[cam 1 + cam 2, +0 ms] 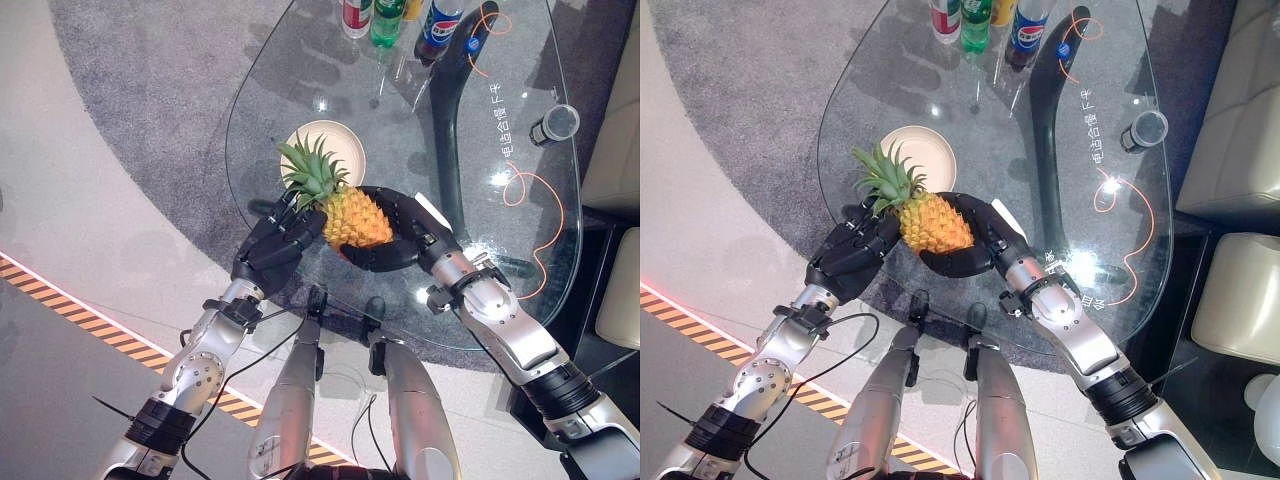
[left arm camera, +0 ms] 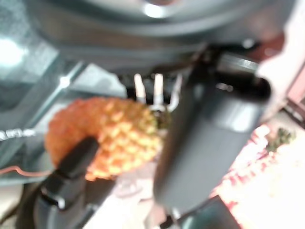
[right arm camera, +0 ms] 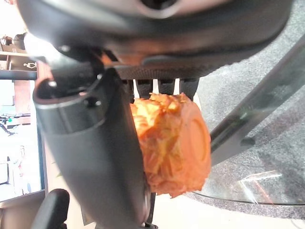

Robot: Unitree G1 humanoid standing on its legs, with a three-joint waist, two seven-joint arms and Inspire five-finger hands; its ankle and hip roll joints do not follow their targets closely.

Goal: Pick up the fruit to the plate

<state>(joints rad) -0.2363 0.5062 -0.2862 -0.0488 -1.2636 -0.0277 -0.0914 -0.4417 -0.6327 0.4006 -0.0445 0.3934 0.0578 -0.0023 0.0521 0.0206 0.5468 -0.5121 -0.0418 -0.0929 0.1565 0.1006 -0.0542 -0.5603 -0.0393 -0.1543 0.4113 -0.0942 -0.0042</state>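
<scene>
Right hand clasps pineapple point(image 1: 355, 218) beside plate point(image 1: 345, 145).

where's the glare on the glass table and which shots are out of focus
Left eye view: bright glints on the glass table right of the pineapple, smaller ones beyond the plate. Left wrist view: pineapple and left hand soft. Right wrist view: right hand blurred.

A rounded glass table point(image 1: 270, 110) with a dark curved leg visible through its top stands on grey carpet. On it lie a cream plate point(image 1: 336, 148) near the left edge, four bottles point(image 1: 388, 20) (red, green, yellow and blue) grouped at the far edge, and a small dark cup point(image 1: 555, 124) at the right side.
</scene>
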